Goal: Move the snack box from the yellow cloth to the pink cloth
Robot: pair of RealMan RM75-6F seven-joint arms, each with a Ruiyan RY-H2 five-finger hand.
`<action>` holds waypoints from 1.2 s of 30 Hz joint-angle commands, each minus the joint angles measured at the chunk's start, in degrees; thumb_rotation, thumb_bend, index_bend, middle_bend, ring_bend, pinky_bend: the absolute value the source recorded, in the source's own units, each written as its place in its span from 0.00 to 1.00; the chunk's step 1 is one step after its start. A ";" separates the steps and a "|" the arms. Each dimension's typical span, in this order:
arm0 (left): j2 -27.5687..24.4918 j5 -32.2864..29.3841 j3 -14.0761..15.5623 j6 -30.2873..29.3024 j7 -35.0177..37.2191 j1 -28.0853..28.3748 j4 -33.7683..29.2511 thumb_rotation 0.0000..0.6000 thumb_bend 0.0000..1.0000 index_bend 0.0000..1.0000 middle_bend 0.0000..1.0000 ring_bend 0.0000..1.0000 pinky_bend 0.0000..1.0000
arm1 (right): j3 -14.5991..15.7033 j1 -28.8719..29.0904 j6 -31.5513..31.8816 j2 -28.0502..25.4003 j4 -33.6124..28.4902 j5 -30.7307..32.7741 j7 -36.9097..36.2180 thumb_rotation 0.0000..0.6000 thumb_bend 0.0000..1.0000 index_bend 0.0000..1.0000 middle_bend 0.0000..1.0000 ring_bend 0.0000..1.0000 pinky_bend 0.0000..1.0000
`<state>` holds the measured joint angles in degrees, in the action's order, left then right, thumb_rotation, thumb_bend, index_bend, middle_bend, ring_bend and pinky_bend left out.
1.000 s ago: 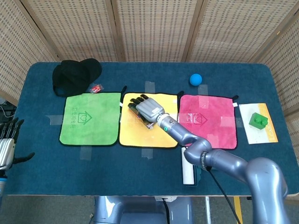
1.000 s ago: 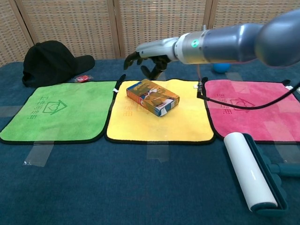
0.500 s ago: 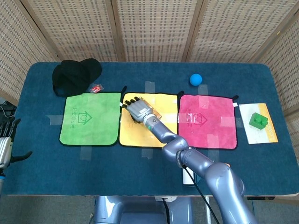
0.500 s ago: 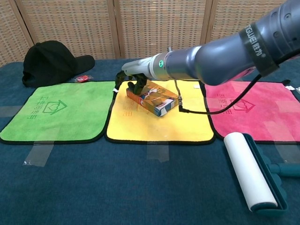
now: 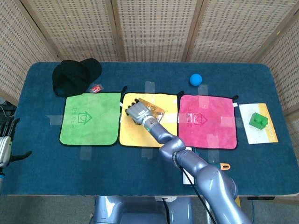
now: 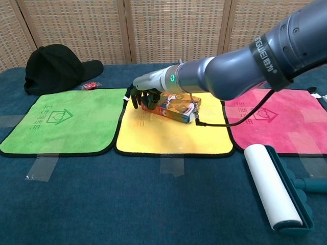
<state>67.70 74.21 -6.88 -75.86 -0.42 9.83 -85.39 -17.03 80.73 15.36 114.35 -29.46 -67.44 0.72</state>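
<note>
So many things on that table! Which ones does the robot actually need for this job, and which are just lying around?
Needed:
snack box
yellow cloth
pink cloth
right hand, closed over the box's left end

Lying about:
green cloth
black cap
blue ball
lint roller
green block

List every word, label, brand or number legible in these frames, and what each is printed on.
"IGUEI": on the right arm's grey forearm, start cut off.
Green cloth: house logo with characters, too blurred.
Pink cloth: same logo, unreadable.
Snack box: print too small.
White card under the green block: edge text unreadable.
</note>
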 commanded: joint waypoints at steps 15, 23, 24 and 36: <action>-0.30 1.26 0.64 -0.87 0.08 -0.28 -0.97 1.00 0.00 0.00 0.00 0.00 0.00 | 4.46 -6.77 0.75 -10.28 -9.16 2.44 4.16 1.00 1.00 0.39 0.38 0.28 0.21; -0.08 2.10 1.12 -1.13 -0.73 -0.21 -1.46 1.00 0.00 0.00 0.00 0.00 0.00 | 7.99 -10.18 3.83 -16.92 -17.93 2.75 8.01 1.00 1.00 0.41 0.41 0.30 0.21; -0.05 2.19 1.17 -1.21 -0.82 -0.22 -1.53 1.00 0.00 0.00 0.00 0.00 0.00 | 8.43 -10.59 4.42 -17.72 -19.06 2.55 8.48 1.00 1.00 0.41 0.41 0.30 0.21; 0.03 3.21 1.70 -1.67 -1.51 -0.24 -2.32 1.00 0.00 0.00 0.00 0.00 0.00 | 13.68 -15.46 10.71 -26.88 -31.55 -2.90 11.99 1.00 1.00 0.42 0.41 0.30 0.21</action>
<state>67.74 77.40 -5.20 -77.51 -1.92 9.59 -87.68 -4.44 66.34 24.87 88.64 -59.48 -69.05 12.16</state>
